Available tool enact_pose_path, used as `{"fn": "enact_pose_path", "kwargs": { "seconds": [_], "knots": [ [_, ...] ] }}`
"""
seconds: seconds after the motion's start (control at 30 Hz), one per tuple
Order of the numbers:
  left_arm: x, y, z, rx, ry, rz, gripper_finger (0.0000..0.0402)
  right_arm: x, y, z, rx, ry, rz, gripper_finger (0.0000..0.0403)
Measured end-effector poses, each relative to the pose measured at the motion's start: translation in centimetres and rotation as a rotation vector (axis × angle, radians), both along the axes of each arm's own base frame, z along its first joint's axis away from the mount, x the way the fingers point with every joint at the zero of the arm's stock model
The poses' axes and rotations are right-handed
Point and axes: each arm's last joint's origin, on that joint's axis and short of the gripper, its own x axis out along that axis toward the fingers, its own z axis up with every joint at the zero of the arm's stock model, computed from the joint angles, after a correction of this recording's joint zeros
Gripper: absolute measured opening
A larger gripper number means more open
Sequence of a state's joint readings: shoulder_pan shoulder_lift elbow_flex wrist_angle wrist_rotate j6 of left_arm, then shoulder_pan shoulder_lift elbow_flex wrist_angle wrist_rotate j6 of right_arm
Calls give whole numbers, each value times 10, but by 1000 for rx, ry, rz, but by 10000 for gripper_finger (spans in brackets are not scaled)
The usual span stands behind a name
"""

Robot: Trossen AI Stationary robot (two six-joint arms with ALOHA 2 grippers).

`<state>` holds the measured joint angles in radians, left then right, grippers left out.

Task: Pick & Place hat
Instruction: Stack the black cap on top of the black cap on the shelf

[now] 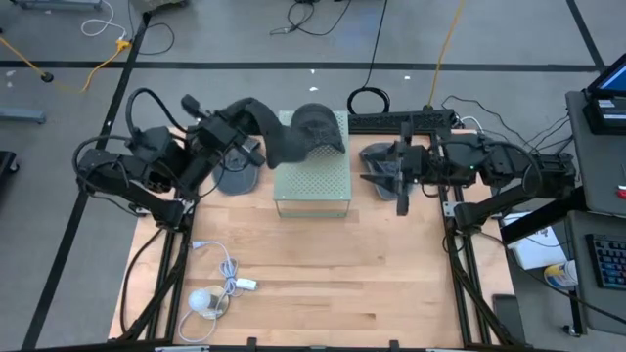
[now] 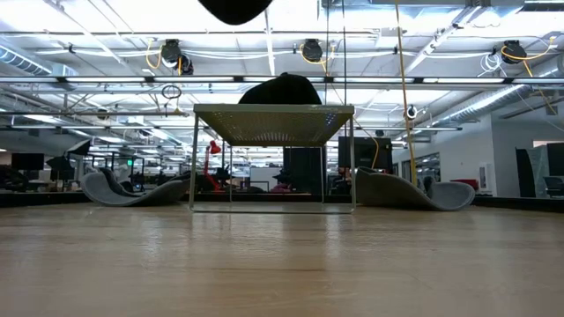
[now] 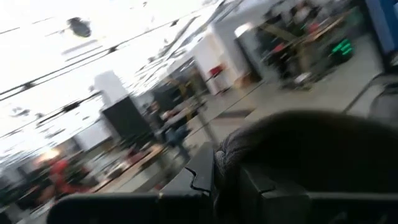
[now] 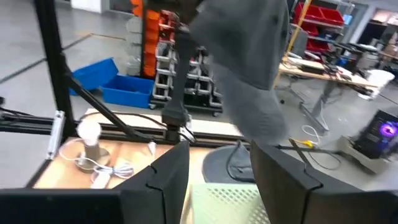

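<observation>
A dark grey hat [image 1: 274, 132] hangs lifted in my left gripper [image 1: 243, 119], over the left edge of a pale perforated rack [image 1: 313, 181]. It fills the lower right of the left wrist view as a dark mass [image 3: 311, 149], and in the low view only its underside [image 2: 233, 9] shows, at the top edge. A black hat [image 1: 318, 127] sits on the rack top by its underside [image 2: 282, 90]. My right gripper [image 1: 399, 191] is open at the rack's right side, next to a grey hat [image 1: 377, 161] lying on the table. Another grey hat [image 1: 235, 178] lies left of the rack. My left gripper holds the dark grey hat by its left end [image 1: 252, 112], coming at it from the table's left side. The hat is lifted clear and droops rightward and down toward the rack [image 1: 289, 152]. The exact pinch is hidden by the hat and by blur in the wrist view.
A white bulb with cord [image 1: 210, 298] lies near the table's near-left corner. A black bar runs along the far edge, with a coiled cable just beyond it. The near half of the wooden table [image 1: 333, 293] holds nothing else. Metal frame rails border both sides.
</observation>
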<state>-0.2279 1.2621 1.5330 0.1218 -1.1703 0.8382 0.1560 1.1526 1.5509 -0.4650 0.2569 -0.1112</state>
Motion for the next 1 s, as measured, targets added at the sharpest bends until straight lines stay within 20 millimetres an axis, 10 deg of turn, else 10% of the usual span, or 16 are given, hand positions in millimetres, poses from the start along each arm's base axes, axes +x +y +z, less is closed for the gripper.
{"fn": "enact_pose_path", "kwargs": {
  "seconds": [0.5,1.0],
  "knots": [
    [-6,4,1,-149,-16,324,25,-1,14,11,97,-121,55,165],
    [62,50,18,-84,-55,405,25,-8,12,28,155,-276,63,165]
  ]
}}
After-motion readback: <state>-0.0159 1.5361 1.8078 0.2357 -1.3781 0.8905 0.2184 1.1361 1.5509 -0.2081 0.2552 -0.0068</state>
